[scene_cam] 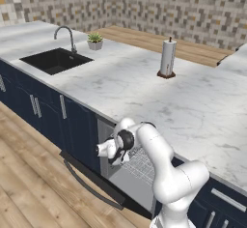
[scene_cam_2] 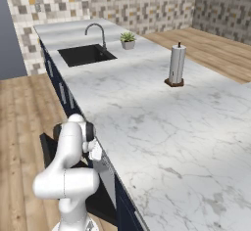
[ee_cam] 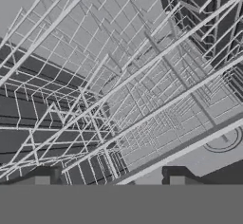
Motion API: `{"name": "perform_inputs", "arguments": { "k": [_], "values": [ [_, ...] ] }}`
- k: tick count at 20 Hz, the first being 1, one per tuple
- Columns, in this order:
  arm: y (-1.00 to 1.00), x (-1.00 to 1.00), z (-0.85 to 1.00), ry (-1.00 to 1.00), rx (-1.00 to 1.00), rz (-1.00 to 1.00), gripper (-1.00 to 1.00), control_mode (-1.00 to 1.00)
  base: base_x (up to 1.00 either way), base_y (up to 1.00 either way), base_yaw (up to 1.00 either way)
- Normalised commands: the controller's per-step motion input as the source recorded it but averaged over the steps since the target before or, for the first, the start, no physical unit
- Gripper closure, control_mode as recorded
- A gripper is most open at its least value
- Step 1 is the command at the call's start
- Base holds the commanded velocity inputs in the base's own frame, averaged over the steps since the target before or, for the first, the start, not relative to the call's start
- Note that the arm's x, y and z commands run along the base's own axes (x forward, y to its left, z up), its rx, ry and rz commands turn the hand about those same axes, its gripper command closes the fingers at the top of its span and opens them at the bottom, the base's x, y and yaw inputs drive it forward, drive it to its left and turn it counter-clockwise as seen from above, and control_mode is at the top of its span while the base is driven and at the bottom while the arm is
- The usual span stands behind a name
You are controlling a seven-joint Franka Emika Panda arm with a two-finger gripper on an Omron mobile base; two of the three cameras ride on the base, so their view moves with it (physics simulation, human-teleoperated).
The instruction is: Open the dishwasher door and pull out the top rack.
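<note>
The dishwasher door (scene_cam: 96, 178) lies folded down; the gripper (ee_cam: 109, 180), jaws apart and empty, hovers just before the top rack (ee_cam: 118, 95) (its front wire runs crosswise ahead of the fingertips).

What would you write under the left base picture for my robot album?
White robot arm reaches its gripper into the top rack above the open dishwasher door.

The white arm bends forward and down from its base, elbow high, wrist turned toward the front. The gripper (ee_cam: 110, 178) has its two dark fingertips (ee_cam: 43, 176) spread apart, with nothing between them
</note>
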Motion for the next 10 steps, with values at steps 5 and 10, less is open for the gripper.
{"name": "perform_inputs", "arguments": {
  "k": [5, 10],
  "values": [
    [-0.16, 0.23, -0.46, -0.23, 0.00, -0.05, -1.00, -1.00, 0.00, 0.00, 0.00],
    [-0.02, -0.24, -0.03, -0.50, 0.00, -0.02, -1.00, -1.00, 0.00, 0.00, 0.00]
  ]
}}
